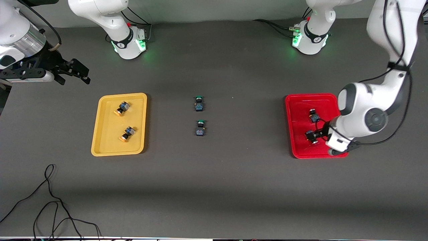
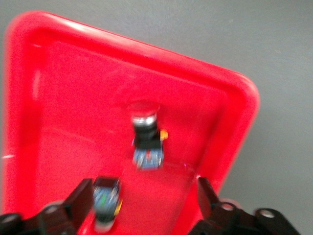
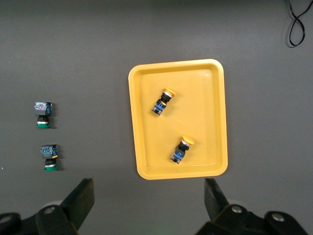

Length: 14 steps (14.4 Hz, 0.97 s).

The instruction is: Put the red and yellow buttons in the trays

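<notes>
Two trays sit on the dark table: the yellow tray (image 1: 119, 124) toward the right arm's end, the red tray (image 1: 302, 124) toward the left arm's end. Both yellow-capped buttons (image 1: 121, 108) (image 1: 128, 133) lie on their sides in the yellow one; two red-capped buttons (image 2: 145, 136) (image 2: 106, 201) lie in the red one. Two green-capped switches (image 1: 199, 103) (image 1: 200, 128) rest between the trays. Left gripper (image 2: 145, 200) hangs low over the red tray, fingers spread, empty. Right gripper (image 3: 149, 201) waits high up, spread wide, empty.

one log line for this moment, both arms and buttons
left gripper open over red tray | two buttons inside | right gripper open, waiting | yellow tray holds two
</notes>
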Available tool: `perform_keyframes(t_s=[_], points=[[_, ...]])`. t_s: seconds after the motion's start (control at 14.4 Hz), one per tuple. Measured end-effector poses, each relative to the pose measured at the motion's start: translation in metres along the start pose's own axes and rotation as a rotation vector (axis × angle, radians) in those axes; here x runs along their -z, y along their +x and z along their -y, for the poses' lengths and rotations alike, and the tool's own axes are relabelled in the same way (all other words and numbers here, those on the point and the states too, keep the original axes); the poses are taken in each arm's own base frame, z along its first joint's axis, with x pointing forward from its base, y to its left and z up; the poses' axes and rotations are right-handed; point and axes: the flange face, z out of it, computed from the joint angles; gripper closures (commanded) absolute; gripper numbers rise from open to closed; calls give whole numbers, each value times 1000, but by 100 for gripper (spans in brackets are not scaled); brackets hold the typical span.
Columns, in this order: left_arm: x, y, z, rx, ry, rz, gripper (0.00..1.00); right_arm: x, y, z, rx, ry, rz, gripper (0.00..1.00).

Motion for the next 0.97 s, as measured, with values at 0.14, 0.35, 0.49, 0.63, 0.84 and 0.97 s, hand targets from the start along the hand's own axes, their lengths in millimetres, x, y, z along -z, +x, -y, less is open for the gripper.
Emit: perform_keyframes(t_s=[0.14,0.35,0.49,0.63,0.84,0.97], points=[[78,-28,2,-10,24,-32,0,0,6,-2,0,1,-6,0],[182,-93,5,-30,60,-87,0,9,24,-6,4,3,-26,0],[224,-128,7,-56,70,-132,0,15,28,-5,34,3,-37,0],[248,-145,11,-122,70,-178,0,17,28,-6,46,3,-34,0],[259,-143,31,-190,62,-190,0,16,29,-6,87,1,-28,0],[261,-141,41,-203,39,-175,0,17,30,-7,103,1,-26,0]])
